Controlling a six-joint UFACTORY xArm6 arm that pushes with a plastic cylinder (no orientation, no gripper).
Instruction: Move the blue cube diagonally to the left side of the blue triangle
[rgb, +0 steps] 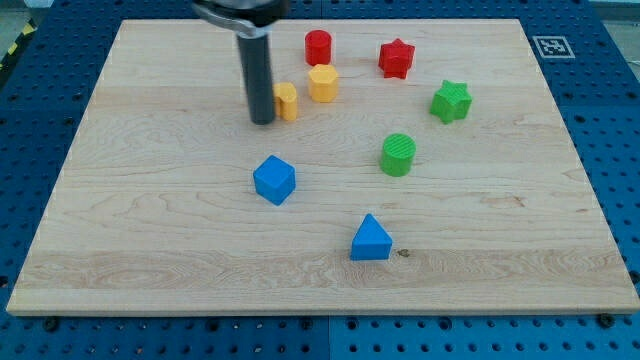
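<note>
**Tip up by the yellows, blue cube waiting in the open**

Starting at the view's left, with the small blue plastic cube (274, 180) as the landmark: it sits on the pale wooden board (120, 220), one corner turned toward the view's bottom, nothing touching it. Above it, toward the view's top, my tip (263, 121) is planted on the board, well apart from the cube and pressed close against a small yellow plastic block (287, 101) on its right. There is no claw here to spread or pinch, just the straight dark rod, and it is holding nothing.

Moving right of the cube: up top, a yellow plastic hexagonal block (323, 82) and a red plastic cylinder (318, 46). Below and to the right of the cube lies the blue plastic triangle (371, 240), clearly apart from it. Further right, a green plastic cylinder (398, 154), a red plastic star (396, 58) and a green plastic star (451, 101).

Handling call: the cube looks light, rigid and smooth, so it should slide easily on the wood but may spin if struck off-centre. No grasping possible; contact should land square on its upper face, driving it down toward the spot left of the triangle. A nudge on a corner risks twisting it off line.
</note>
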